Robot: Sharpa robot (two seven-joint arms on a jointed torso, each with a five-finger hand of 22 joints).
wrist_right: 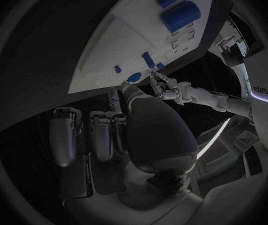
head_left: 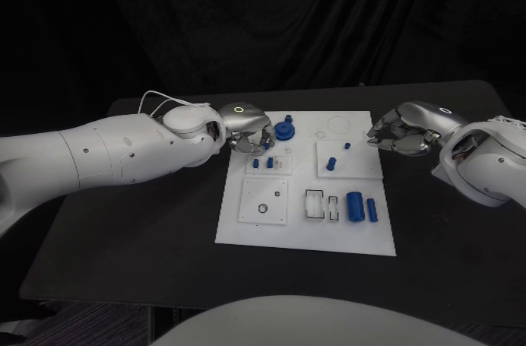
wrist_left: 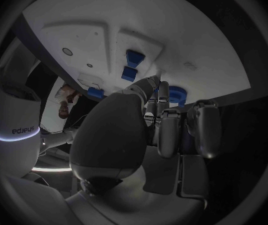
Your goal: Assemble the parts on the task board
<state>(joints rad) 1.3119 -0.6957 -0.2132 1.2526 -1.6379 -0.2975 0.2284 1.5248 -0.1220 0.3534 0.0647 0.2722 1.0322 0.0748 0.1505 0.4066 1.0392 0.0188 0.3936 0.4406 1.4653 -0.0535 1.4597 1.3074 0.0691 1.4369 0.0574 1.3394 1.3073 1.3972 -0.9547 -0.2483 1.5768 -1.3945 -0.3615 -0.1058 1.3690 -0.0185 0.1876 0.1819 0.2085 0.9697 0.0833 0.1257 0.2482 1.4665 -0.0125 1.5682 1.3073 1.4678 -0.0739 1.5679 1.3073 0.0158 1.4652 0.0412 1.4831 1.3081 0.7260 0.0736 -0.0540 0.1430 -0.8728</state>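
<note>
Two blue cylinders [head_left: 362,207] lie near the task board's [head_left: 263,236] near right corner: small, rigid, likely light and slick, so pinch them mid-length. Your left hand [head_left: 250,129] holds a small blue piece and your right hand [head_left: 401,129] hovers with fingers curled, holding nothing.

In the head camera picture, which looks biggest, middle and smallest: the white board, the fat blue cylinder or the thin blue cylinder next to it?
1. task board
2. fat blue cylinder
3. thin blue cylinder
</note>
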